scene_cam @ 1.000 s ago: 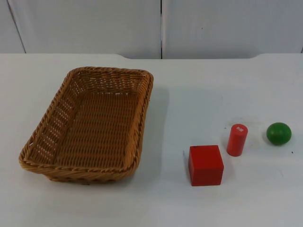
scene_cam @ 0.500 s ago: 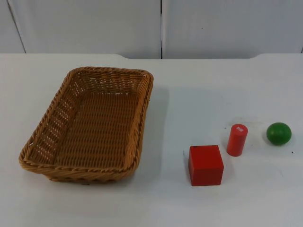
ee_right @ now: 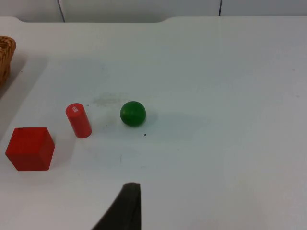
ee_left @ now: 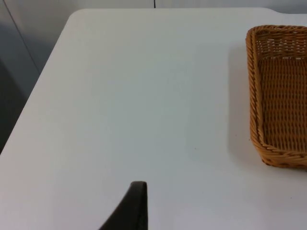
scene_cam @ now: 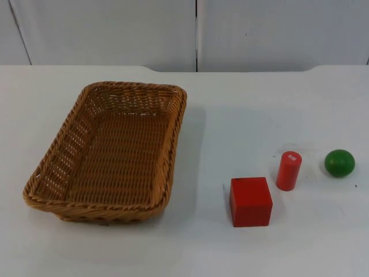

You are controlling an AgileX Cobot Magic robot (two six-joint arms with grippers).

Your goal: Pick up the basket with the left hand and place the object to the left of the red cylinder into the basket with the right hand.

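Wicker basket (scene_cam: 109, 153) sits empty on the white table (scene_cam: 242, 104), left half; red cube (scene_cam: 251, 201) just left of the upright red cylinder (scene_cam: 288, 171), green ball (scene_cam: 339, 163) right of the cylinder, all apart. Left gripper (ee_left: 136, 211) hangs over bare table beside the basket; right gripper (ee_right: 127, 211) over table near the blocks (one black fingertip each, so spread cannot be told).

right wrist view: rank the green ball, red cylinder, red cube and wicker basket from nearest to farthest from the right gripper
1. Green ball, just ahead of the right gripper.
2. Red cylinder, beside the ball, toward the basket.
3. Red cube, past the cylinder; close to the cylinder's rank.
4. Brown wicker basket, far off at the edge.
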